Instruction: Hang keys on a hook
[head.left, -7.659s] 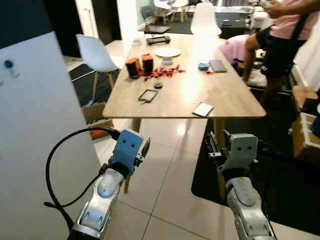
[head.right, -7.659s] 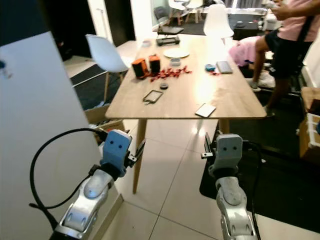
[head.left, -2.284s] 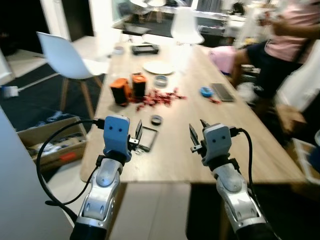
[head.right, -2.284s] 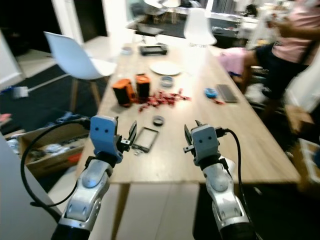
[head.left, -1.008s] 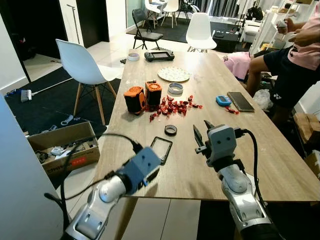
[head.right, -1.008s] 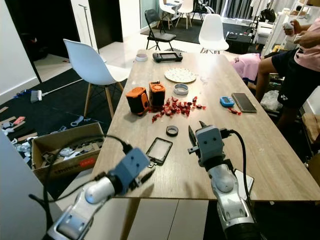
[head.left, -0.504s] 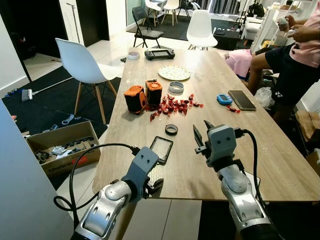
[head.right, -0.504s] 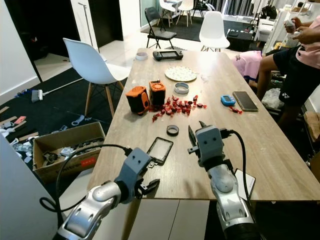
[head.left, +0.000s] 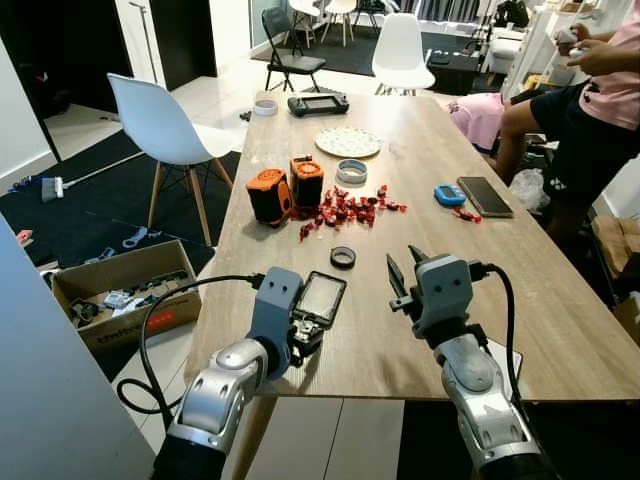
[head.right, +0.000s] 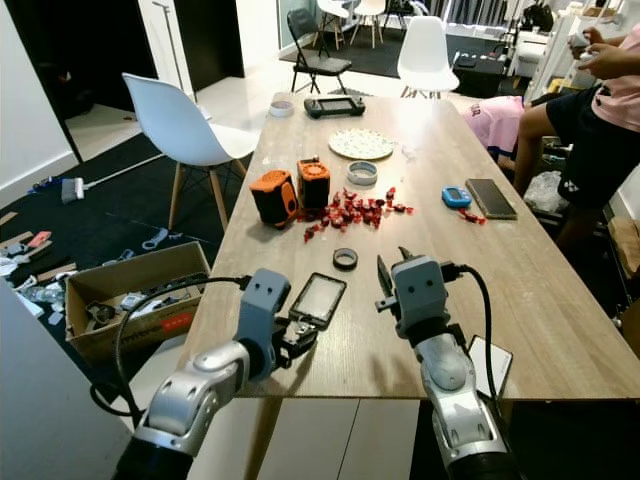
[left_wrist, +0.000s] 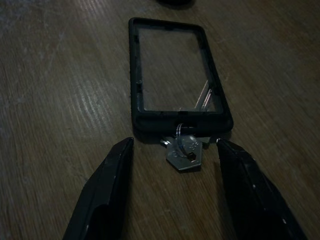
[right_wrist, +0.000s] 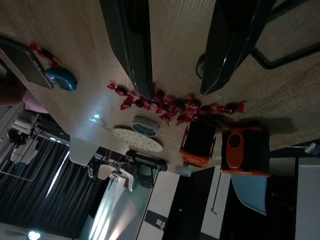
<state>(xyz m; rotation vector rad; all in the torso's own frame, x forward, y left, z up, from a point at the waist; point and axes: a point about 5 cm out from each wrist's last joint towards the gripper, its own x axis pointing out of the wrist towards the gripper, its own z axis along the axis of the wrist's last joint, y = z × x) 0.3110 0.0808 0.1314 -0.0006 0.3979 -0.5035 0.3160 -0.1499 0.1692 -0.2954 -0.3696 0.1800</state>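
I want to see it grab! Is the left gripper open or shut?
Open. The left gripper has its two black fingers spread either side of the keys, touching nothing.

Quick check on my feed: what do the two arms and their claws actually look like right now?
Both arms are silver with rounded joints. Each wrist carries a pale blue-grey boxy housing with two small dark dots on its face. The left claw and right claw each have two long black fingers. A black cable loops from each wrist housing back along the arm.

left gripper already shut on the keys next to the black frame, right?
No. The left gripper is open: in the left wrist view its two fingers straddle the keys without touching them. The keys do lie against the black frame, on the table.
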